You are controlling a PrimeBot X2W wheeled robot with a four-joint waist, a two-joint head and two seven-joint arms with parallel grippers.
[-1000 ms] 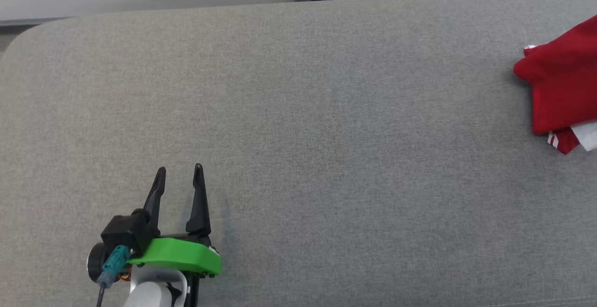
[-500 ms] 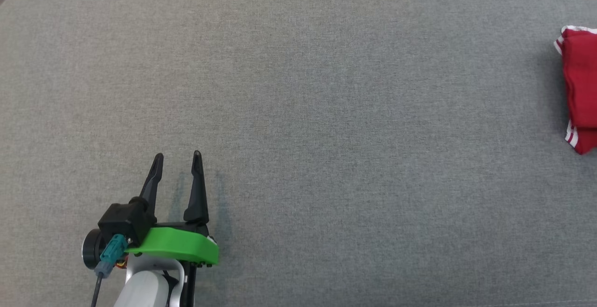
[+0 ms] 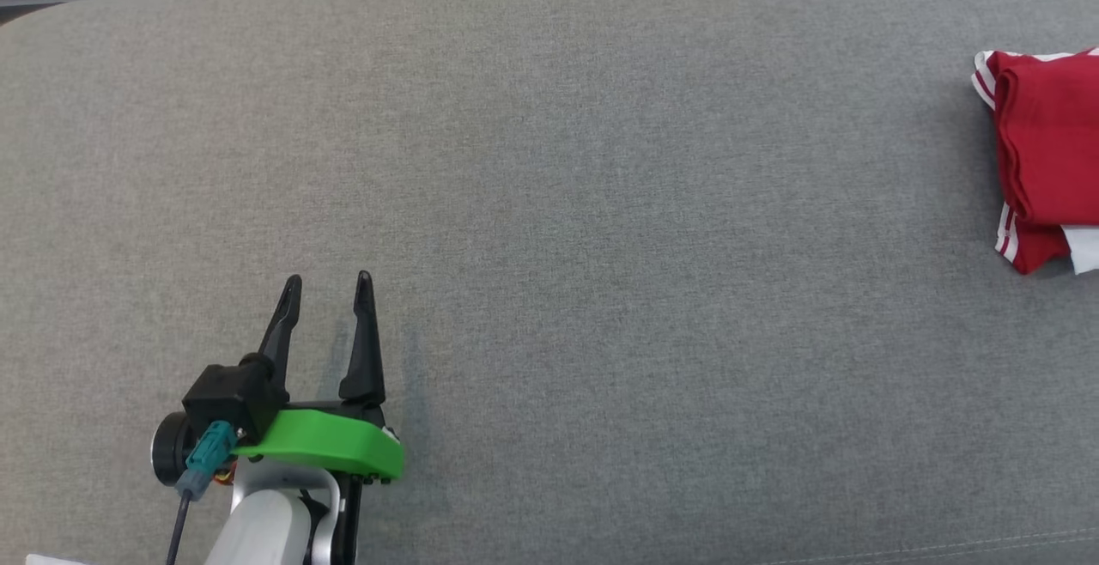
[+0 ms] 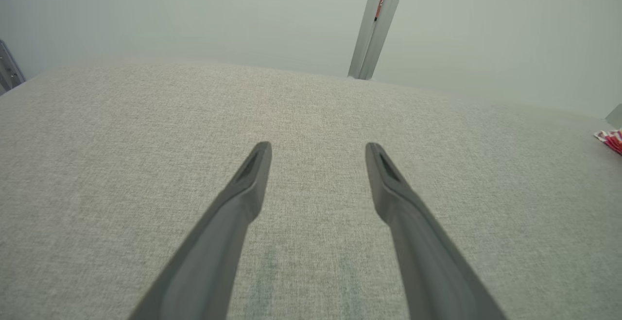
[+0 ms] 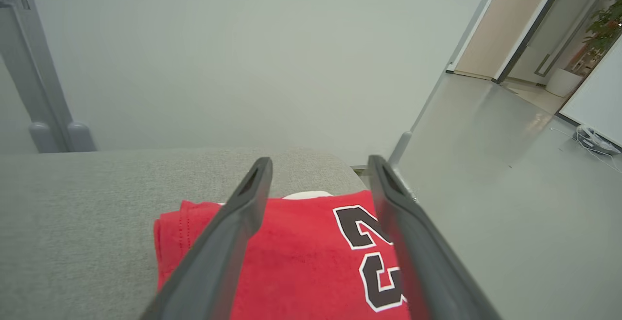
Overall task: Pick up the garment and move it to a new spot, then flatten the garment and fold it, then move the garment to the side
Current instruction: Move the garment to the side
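I see the folded red garment [image 3: 1043, 153] lying at the grey cushion's [image 3: 601, 247] right edge. Right gripper [image 5: 318, 162] over it, fingers spread, holding nothing; left gripper [image 3: 328, 277] likewise spread.

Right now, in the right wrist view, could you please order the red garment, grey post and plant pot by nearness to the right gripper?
1. Red garment, beneath the jaws.
2. Grey post, far left.
3. Plant pot, far upper right.

Right pincer [image 5: 319, 162] has released the garment [image 3: 1047, 144] (now lying folded).
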